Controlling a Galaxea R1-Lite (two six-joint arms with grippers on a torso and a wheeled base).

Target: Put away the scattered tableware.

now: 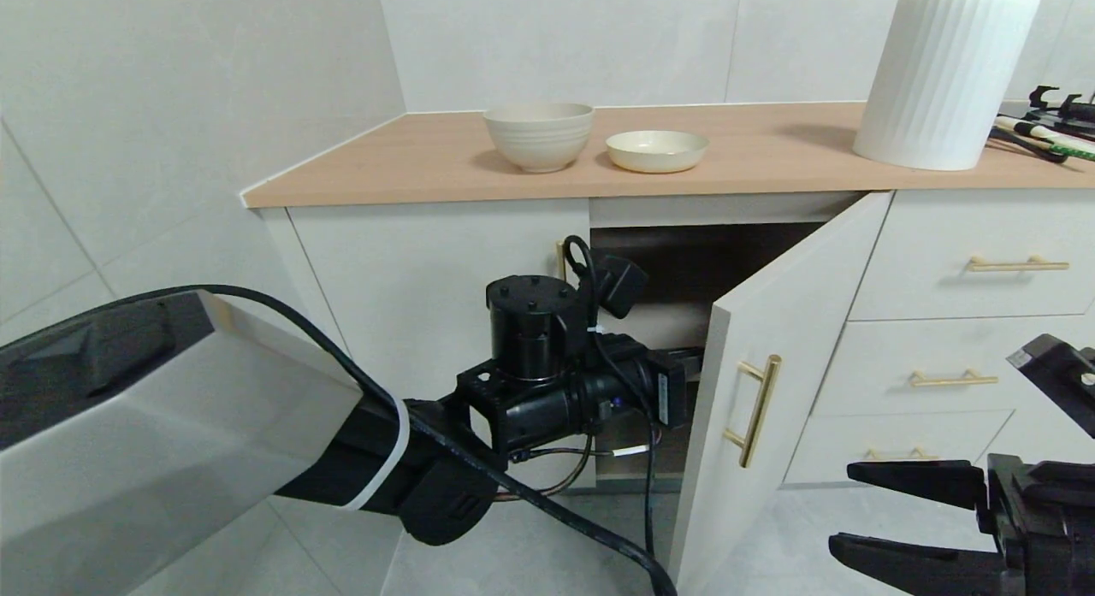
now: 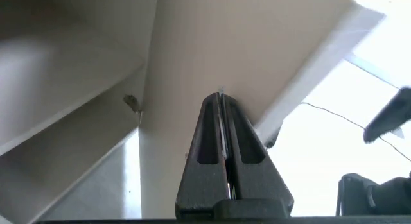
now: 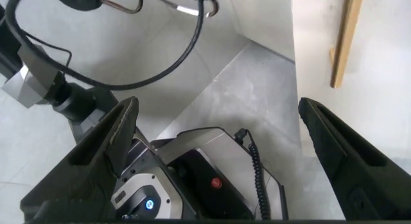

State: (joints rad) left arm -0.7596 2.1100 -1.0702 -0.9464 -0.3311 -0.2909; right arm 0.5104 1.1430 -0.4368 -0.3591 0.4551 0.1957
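Observation:
A cream ribbed bowl [image 1: 539, 136] and a shallow cream dish [image 1: 656, 150] stand side by side on the wooden countertop [image 1: 411, 164]. Below them a white cabinet door [image 1: 770, 365] with a brass handle [image 1: 757, 410] stands partly open. My left arm reaches into the gap behind that door. In the left wrist view my left gripper [image 2: 221, 99] is shut and empty, its tips against the door's inner face [image 2: 257, 51]. My right gripper [image 1: 843, 508] hangs open and empty low at the right, in front of the door [image 3: 379, 70], with floor between its fingers [image 3: 119, 131].
A tall white ribbed canister [image 1: 945, 79] and several utensils [image 1: 1039, 130] occupy the counter's right end. Drawers with brass pulls [image 1: 1018, 263] lie right of the door. A tiled wall closes off the left side. Inside the cabinet is a shelf [image 2: 58, 115].

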